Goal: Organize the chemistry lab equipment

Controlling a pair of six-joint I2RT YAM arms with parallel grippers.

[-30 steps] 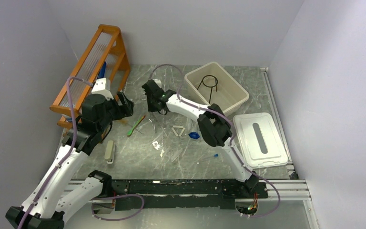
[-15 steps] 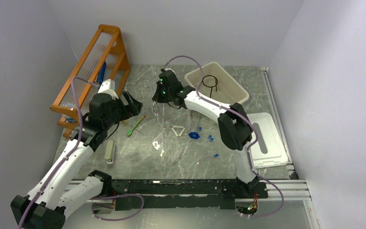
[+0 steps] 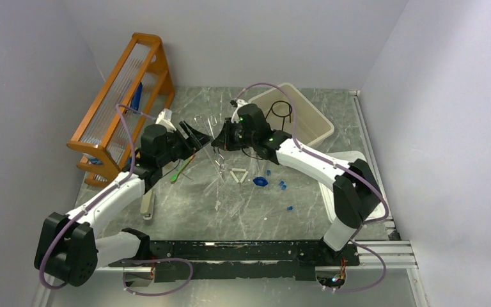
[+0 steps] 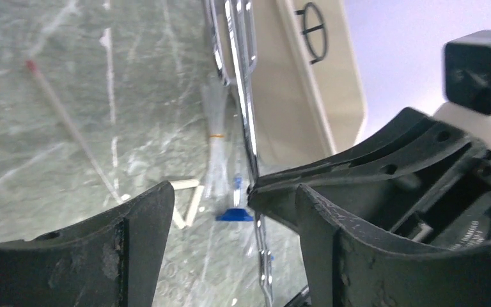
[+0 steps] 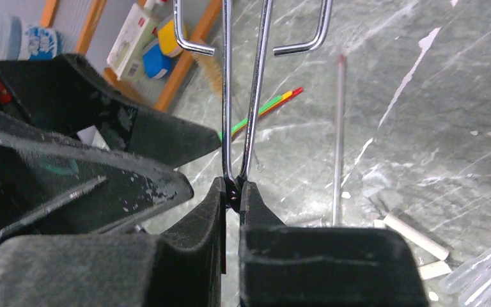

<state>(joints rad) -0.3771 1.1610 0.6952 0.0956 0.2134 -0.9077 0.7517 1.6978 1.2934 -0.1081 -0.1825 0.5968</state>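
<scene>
Standing far left: you have a tall orange wooden rack (image 3: 118, 89) along the left wall, at the back of the grey marbled table (image 3: 185, 214).
Beige bar: a small beige rectangular bar (image 3: 146, 203) lies flat in front of the rack, beside your left arm.
Left hand: your left hand (image 3: 196, 135) is spread wide and has hold of nothing. It points right, toward the tongs. In its wrist view the tongs run through the gap between its fingers, nearer the right finger, and you cannot tell whether it touches them.
Green tool: a slim green-handled tool with a yellow and red end (image 3: 182, 167) lies slanted on the table, just below the left hand.
Tongs: the long shiny metal tongs with hooked handle ends (image 5: 226, 96) are raised above the table between your two hands, well apart from the tub.
Right hand: your right hand (image 5: 232, 190) is closed tight on the tongs where their two arms meet.
Thin rod: a thin rod with a red tip (image 5: 339, 141) lies on the table beyond the tongs.
Clear tubes: a bundle of clear thin tubes (image 4: 217, 147) lies on the table under the tongs.
White triangle: a small white triangle (image 3: 238, 174) lies flat, just right of the tongs' lower end.
Blue pieces: tiny blue pieces (image 3: 261, 181) are scattered on the table right of the triangle.
Tub: a cream plastic tub (image 3: 303, 126) sits at the back right. A black wire ring with a stem (image 3: 280, 110) is inside it.
Lid: a flat white lid (image 3: 376, 206) lies right of the tub, partly under your right arm.
</scene>
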